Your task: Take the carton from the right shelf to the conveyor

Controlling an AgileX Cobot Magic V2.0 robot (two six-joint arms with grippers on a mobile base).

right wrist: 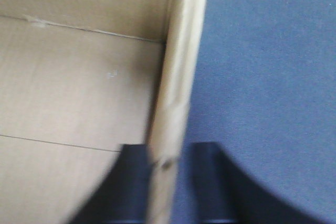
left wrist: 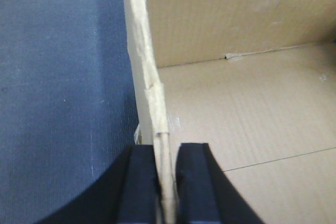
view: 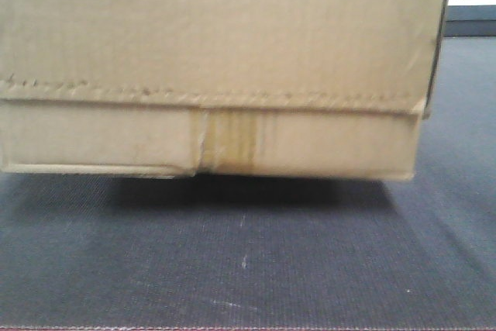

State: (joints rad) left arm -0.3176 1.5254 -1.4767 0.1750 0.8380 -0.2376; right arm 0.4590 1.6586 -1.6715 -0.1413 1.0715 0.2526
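Ahead, carton (view: 217, 60) walls off nearly everything. Open conveyor (view: 232, 261) stretch before it, narrow strip past its right side. Carton wall jammed between left fingers (left wrist: 137, 187), no slack; sliver of room beside outer of right fingers (right wrist: 207, 182). Carton interior open.

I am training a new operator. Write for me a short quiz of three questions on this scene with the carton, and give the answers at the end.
1. True or false: the carton is standing on a shelf, far from the conveyor.
2. Choose one. The top of the carton is: A. open, B. taped shut, C. covered by a bin.
3. Fill in the missing word: the jaws of the left gripper stand one on each side of the carton's side ____.

Key: 1 false; 2 A; 3 wall.
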